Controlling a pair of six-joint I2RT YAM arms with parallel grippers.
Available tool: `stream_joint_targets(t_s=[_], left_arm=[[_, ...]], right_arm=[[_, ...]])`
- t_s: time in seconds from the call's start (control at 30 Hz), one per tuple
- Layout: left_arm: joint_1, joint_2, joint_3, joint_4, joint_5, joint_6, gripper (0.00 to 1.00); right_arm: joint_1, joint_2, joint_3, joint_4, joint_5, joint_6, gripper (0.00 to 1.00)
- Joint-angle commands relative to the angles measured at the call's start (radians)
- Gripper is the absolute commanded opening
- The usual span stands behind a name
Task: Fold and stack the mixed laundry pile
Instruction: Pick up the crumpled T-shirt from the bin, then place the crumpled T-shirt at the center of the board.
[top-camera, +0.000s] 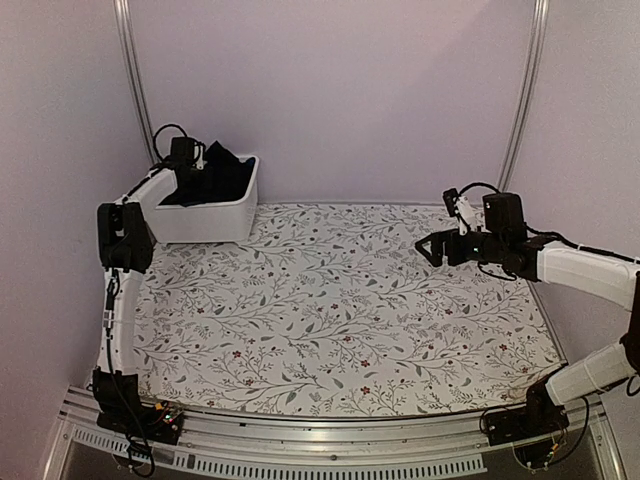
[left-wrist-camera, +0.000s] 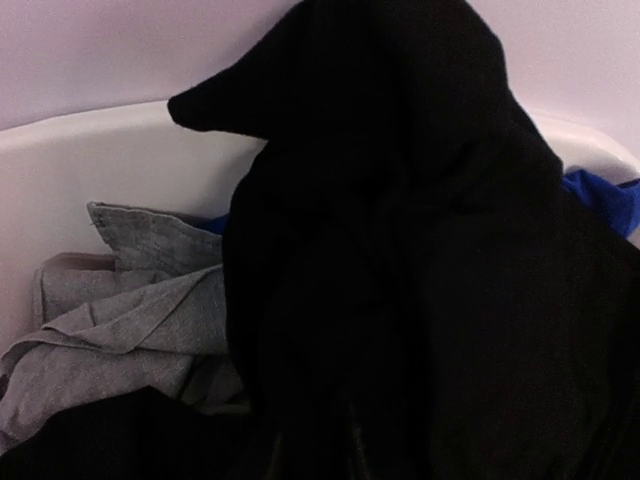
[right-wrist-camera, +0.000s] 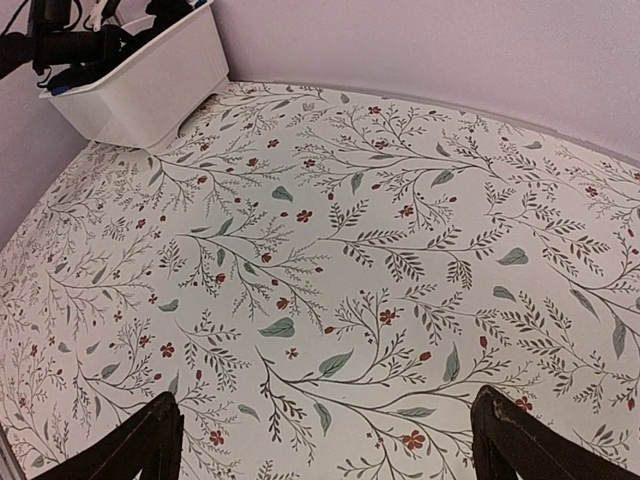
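Right fingers (right-wrist-camera: 140, 445) spread wide, empty, above the floral surface (right-wrist-camera: 330, 250). Left fingers (top-camera: 198, 170) lost against dark cloth; grip cannot be determined. Black garment (left-wrist-camera: 400, 260), grey shirt (left-wrist-camera: 130, 310) and blue garment (left-wrist-camera: 605, 200) lie in the white bin (top-camera: 205, 215), far-left corner.

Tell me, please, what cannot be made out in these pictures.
Left gripper: jaws lost against the black garment in the top view, barely visible in the left wrist view.
Blue garment: only a corner shows, left wrist view, behind the black garment.
Grey garment: lower part covered likewise.
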Motion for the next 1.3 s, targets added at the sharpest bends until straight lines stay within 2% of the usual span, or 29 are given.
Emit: stream_joint_targets(t_s=[0.0,0.57,0.83,1.0,1.13,1.27], left_arm=[[-0.004,-0.066,-0.004,0.038,0.063,0.020,0.00],[-0.058,-0.528,-0.057,0.074,0.088,0.039,0.00],[-0.167,-0.698,-0.028,0.102,0.147,0.029,0.00],[-0.265,-0.765,-0.008,0.113,0.283,-0.039,0.00],[-0.366,-0.804,0.010,0.127,0.324,-0.072,0.00],[-0.395,-0.835,-0.017,0.200,0.445,-0.183,0.00]], right_arm=[[-0.006,-0.005,0.029,0.010,-0.021,0.014,0.99],[-0.006,-0.093,0.000,0.007,-0.062,0.035,0.99],[-0.006,-0.130,-0.002,-0.001,-0.071,0.035,0.99],[-0.006,-0.161,-0.005,-0.006,-0.077,0.037,0.99],[-0.006,-0.182,-0.005,-0.015,-0.081,0.041,0.99],[-0.007,-0.203,-0.006,-0.020,-0.073,0.044,0.99]])
